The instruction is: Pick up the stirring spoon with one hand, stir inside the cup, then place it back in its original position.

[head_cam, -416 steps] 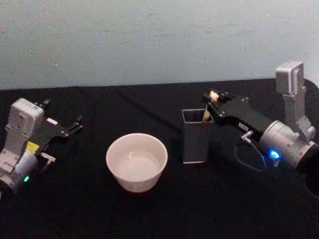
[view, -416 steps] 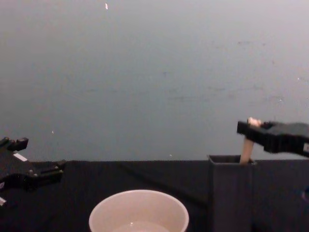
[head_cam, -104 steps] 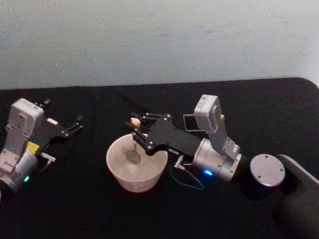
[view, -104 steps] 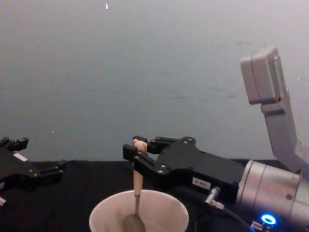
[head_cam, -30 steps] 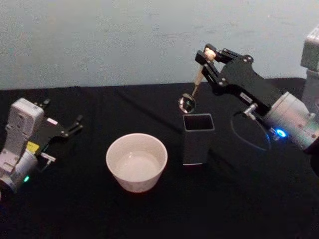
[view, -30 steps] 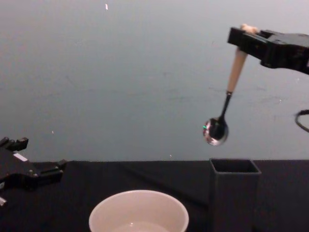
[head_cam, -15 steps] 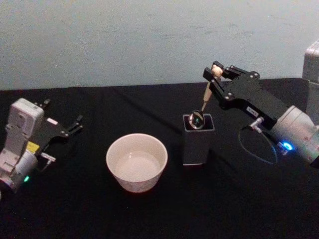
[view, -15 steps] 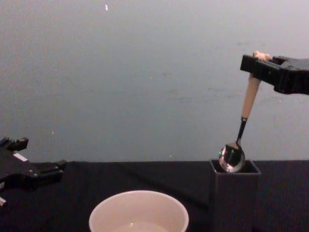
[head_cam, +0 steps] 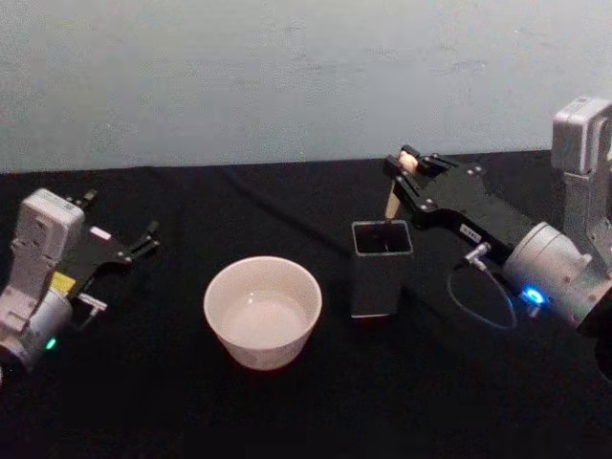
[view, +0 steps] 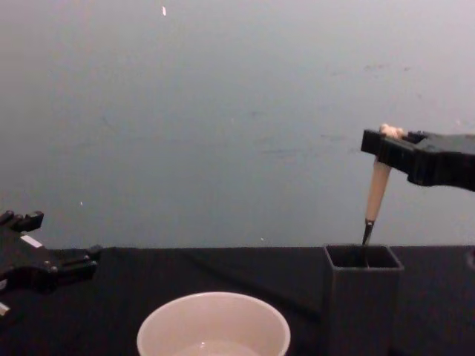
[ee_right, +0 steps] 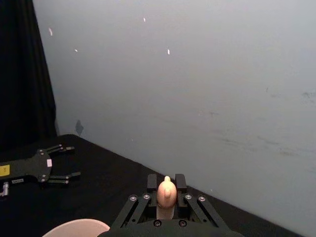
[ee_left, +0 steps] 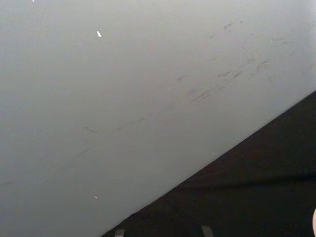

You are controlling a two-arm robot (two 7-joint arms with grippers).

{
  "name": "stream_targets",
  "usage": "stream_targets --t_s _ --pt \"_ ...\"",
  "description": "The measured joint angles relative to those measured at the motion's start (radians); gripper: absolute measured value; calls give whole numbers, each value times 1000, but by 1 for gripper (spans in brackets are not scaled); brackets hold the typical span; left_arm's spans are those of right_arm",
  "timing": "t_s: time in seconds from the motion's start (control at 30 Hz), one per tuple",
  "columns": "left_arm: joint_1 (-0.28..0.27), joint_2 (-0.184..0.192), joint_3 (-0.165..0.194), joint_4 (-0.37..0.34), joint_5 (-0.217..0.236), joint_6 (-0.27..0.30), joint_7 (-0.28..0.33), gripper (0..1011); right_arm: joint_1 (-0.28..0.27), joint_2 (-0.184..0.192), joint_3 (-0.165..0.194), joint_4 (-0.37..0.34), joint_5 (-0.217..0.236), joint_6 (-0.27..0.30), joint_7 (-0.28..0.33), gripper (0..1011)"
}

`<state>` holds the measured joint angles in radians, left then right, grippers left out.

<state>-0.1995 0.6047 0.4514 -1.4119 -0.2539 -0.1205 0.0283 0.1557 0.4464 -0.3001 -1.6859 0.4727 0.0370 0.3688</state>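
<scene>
Nearest the front edge of the black-covered table, about midway across, a wide round cream-white cup stands upright, touching nothing else. Just beside it to the right and slightly farther back is the tall dark grey square holder, also upright. Over that holder hangs the slim stirring spoon with its beige handle and tiny bear head. Its small metal bowl is down inside the holder, hidden by the walls. The thin dark neck crosses the rim, and the handle leans up and to the right. Just under the bear head, the black right gripper reaches in from the table's right side, its fingers pinched tight on the beige handle. By the table's left edge the black left gripper sits idle, fingers spread with nothing between them, well apart from the cup. Beyond the table's far edge rises a plain pale grey-blue wall.
</scene>
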Motion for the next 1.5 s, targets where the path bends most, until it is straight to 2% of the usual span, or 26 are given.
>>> stream_targets --t_s 0.4,0.93,1.5 --pt "0 0 0 0 0 0 0 1001 -16 -36 -5 40 -2 -7 -19 210" --pt "0 0 0 0 0 0 0 1001 -5 -83 -19 129 -52 -25 -33 211" --pt "0 0 0 0 0 0 0 1001 -8 -92 -10 145 -66 3 -34 210"
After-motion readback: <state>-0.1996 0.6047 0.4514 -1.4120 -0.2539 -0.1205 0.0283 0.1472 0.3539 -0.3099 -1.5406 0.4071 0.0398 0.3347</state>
